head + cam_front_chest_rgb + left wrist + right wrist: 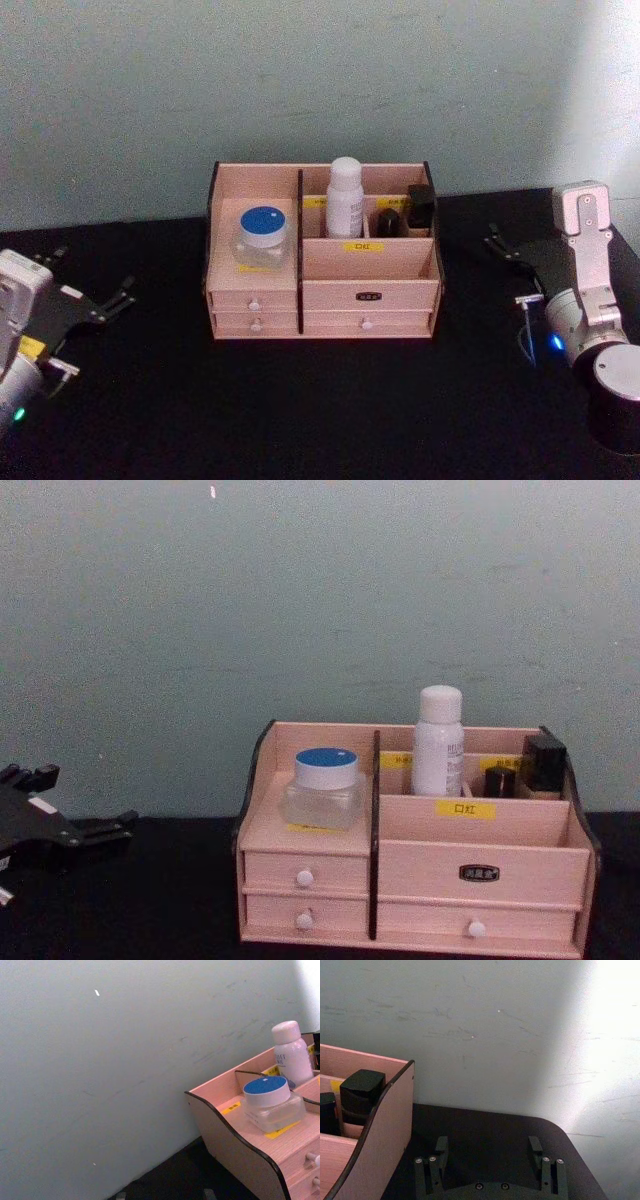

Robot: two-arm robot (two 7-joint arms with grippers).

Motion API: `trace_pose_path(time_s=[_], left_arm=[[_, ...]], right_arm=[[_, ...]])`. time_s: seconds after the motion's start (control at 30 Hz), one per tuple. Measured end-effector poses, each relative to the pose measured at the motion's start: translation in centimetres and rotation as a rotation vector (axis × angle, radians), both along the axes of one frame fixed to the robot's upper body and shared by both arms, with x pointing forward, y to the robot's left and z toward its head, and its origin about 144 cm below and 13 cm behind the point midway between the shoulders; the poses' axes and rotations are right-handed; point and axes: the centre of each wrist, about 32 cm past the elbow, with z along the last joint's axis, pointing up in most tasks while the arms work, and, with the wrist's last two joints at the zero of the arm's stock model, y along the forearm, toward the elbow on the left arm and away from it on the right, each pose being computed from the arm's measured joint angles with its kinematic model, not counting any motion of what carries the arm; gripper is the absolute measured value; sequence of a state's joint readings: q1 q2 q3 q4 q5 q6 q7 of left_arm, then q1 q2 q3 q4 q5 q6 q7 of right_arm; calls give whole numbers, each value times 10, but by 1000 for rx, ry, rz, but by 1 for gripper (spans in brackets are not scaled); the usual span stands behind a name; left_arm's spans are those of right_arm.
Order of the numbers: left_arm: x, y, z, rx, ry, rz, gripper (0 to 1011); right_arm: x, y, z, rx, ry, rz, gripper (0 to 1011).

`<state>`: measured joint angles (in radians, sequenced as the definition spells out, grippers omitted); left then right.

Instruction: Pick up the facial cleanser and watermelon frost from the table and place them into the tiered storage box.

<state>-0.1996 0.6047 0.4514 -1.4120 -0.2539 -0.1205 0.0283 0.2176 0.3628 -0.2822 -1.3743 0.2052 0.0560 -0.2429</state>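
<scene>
The storage box (322,290) stood on the black table (320,410), its back close to the pale wall (300,70). Everything else is placed from that box. On its left shelf, above the two small left drawers, sat a clear jar with a blue lid (265,237). In a rear compartment, just right of the dark centre divider, a white bottle (345,198) stood upright. Farther right in the back row were a short dark container (388,221) and a taller black-capped one (421,206), side by side. The wide front compartment behind the yellow label held nothing visible.

The left gripper (113,297) rested well off the box's left side, low over the table, fingers spread and holding nothing. The right gripper (490,1152) sat well apart from the box's right side, its two fingers (535,1146) released and wide, pointing towards the wall over bare tabletop, also holding nothing.
</scene>
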Motion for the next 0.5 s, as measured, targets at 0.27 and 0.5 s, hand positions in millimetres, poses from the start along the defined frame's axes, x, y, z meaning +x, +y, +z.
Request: trace_pose_path(time_s=[0.27,0.5], left_arm=[[0,0,0,0,0,0,1001],[0,0,0,0,0,0,1001]], right_arm=[[0,0,0,0,-2,0,1002],[0,0,0,0,-2,0,1002]])
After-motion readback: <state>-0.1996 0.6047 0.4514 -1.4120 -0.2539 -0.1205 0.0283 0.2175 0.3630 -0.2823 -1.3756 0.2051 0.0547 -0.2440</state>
